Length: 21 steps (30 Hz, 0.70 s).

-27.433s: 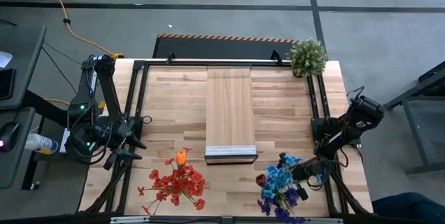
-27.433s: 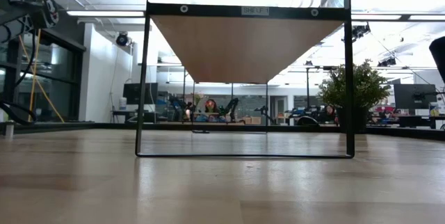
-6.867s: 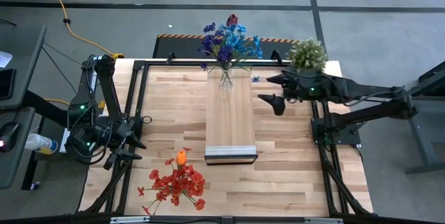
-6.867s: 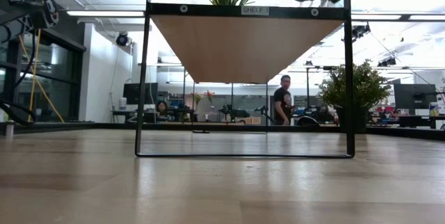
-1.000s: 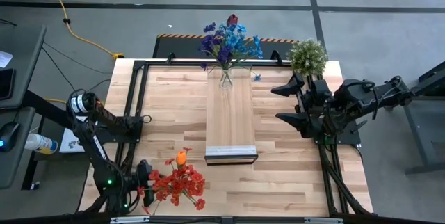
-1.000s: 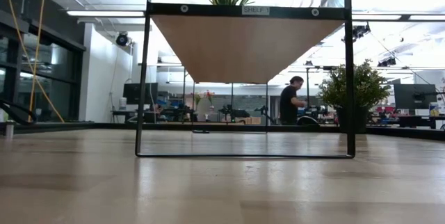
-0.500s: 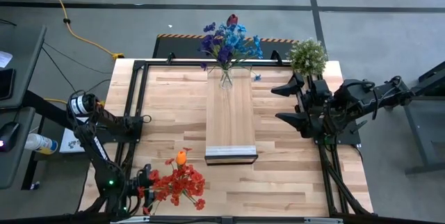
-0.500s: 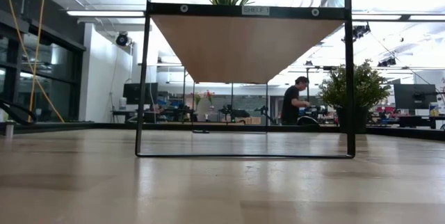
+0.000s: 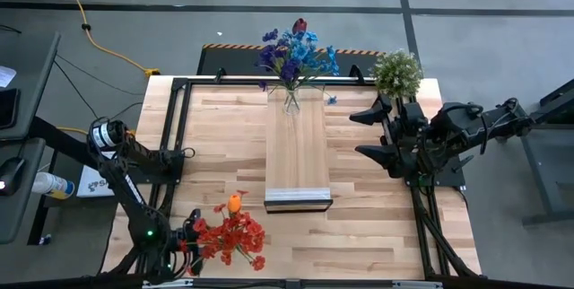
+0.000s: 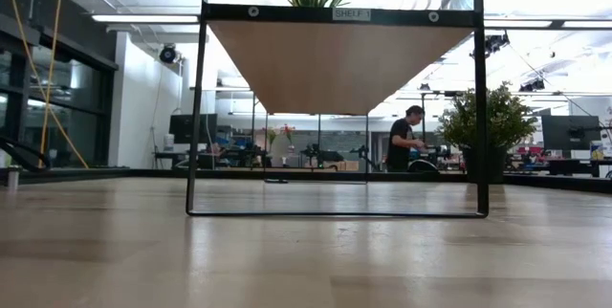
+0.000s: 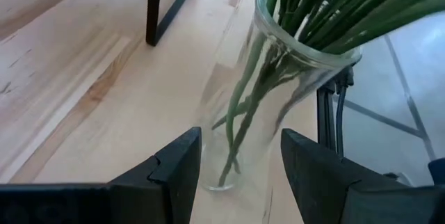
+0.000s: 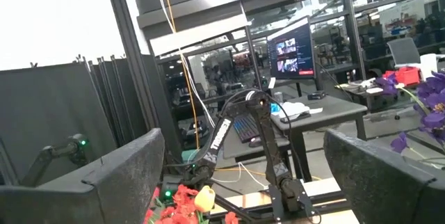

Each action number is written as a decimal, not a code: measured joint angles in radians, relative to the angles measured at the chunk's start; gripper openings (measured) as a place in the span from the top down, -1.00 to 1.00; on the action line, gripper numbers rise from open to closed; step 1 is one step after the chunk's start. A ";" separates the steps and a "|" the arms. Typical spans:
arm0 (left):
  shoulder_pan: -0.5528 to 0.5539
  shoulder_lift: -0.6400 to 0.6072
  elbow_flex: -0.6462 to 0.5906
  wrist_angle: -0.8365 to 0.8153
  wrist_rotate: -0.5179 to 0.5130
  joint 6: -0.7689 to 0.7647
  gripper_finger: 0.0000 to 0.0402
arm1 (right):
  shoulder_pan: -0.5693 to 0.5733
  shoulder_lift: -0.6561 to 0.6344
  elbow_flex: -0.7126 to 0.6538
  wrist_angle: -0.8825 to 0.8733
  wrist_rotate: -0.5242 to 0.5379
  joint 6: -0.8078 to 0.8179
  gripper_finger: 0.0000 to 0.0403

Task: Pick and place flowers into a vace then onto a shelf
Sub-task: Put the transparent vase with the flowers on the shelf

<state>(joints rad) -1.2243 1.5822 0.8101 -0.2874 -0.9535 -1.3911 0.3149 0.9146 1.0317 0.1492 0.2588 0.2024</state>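
Observation:
Red and orange flowers (image 9: 229, 235) stand in a clear glass vase (image 11: 278, 78) whose base rests on the tabletop at the near left. My left gripper (image 9: 188, 240) is at the vase's left, low and open, one finger on either side of the vase's lower part (image 11: 233, 161). Blue and purple flowers (image 9: 291, 51) stand in a second glass vase (image 9: 291, 100) on the far end of the shelf (image 9: 298, 145). My right gripper (image 9: 359, 135) waits open, raised at the shelf's right, holding nothing. My left gripper has the vase's lower part between its two fingers (image 11: 184, 165), coming in low from the table's left. The glass walls lie right beside both fingers, and I cannot tell whether they touch. The vase stands with its base on the table.
A bushy potted plant (image 9: 396, 72) stands at the far right corner. The shelf's black frame (image 10: 196, 107) rises from the table. Bare tabletop lies on both sides of the shelf. A person (image 10: 402, 141) stands in the room far behind.
My left gripper has edged toward the table's near edge and closer to the red flowers' vase, and its wrist has rolled. The flowers and vase stay where they were.

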 joint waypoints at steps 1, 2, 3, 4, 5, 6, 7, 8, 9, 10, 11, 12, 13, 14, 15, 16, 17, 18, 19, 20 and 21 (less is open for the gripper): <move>0.000 0.000 0.000 0.000 0.000 0.002 -0.15 | 0.000 0.000 0.000 -0.002 0.000 0.000 -0.89; 0.001 0.000 0.000 0.000 0.000 0.003 -0.15 | 0.000 0.000 0.000 -0.002 0.000 0.000 -0.89; 0.001 0.000 0.000 -0.001 0.000 0.003 -0.15 | 0.000 0.000 0.000 -0.002 0.000 0.000 -0.89; 0.001 0.000 0.000 -0.001 0.000 0.003 -0.15 | 0.000 0.000 0.000 -0.002 0.000 0.000 -0.89; 0.001 0.000 0.000 -0.004 0.000 0.003 -0.15 | 0.000 0.000 0.000 -0.002 0.000 0.000 -0.89; 0.001 0.000 0.000 -0.008 0.000 0.003 -0.15 | 0.000 0.000 0.000 -0.002 0.000 0.000 -0.89; 0.001 0.000 0.000 -0.010 0.000 0.002 -0.15 | 0.000 0.000 0.000 -0.002 0.000 0.000 -0.89; 0.001 0.000 0.000 -0.011 0.000 0.000 -0.15 | 0.000 0.000 0.000 -0.002 0.000 -0.001 -0.89; 0.001 0.000 0.000 -0.011 0.000 0.000 -0.16 | 0.000 0.000 0.000 -0.002 0.000 -0.001 -0.89; 0.001 0.000 0.000 -0.012 0.000 0.000 -0.16 | 0.000 0.000 0.000 -0.002 0.000 -0.001 -0.89; 0.001 0.000 0.000 -0.012 0.000 0.000 -0.16 | 0.000 0.000 0.000 -0.002 0.000 -0.001 -0.89; 0.001 0.000 0.000 -0.012 0.000 0.000 -0.16 | 0.000 0.000 0.000 -0.002 0.000 -0.001 -0.89; 0.001 0.000 0.000 -0.012 0.000 0.000 -0.16 | 0.000 0.000 0.000 -0.002 0.000 -0.001 -0.89; 0.001 0.000 0.000 -0.011 0.000 -0.001 -0.16 | 0.000 0.000 0.000 -0.002 0.000 -0.001 -0.89; 0.001 0.000 0.000 -0.008 0.001 -0.002 -0.16 | 0.000 0.000 0.000 -0.002 0.000 -0.001 -0.89; 0.001 0.000 0.000 -0.001 0.001 -0.004 -0.16 | 0.000 0.000 0.000 -0.003 0.000 -0.001 -0.89; 0.001 0.000 0.000 0.001 0.001 -0.005 -0.16 | 0.000 0.000 0.000 -0.003 0.000 -0.001 -0.89; 0.001 0.000 0.000 0.001 0.001 -0.013 -0.16 | 0.000 0.000 0.000 -0.003 0.000 -0.001 -0.89; 0.001 0.000 0.000 0.001 0.001 -0.028 -0.16 | 0.000 0.000 0.000 -0.006 0.000 -0.001 -0.89; 0.001 0.000 0.000 -0.001 0.000 -0.046 -0.16 | 0.000 0.000 0.000 -0.010 0.000 -0.001 -0.89; 0.001 0.000 0.000 -0.003 0.000 -0.060 -0.16 | 0.000 0.000 0.000 -0.012 0.000 -0.001 -0.89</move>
<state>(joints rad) -1.2236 1.5818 0.8101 -0.2909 -0.9531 -1.4513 0.3146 0.9146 1.0317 0.1373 0.2584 0.2012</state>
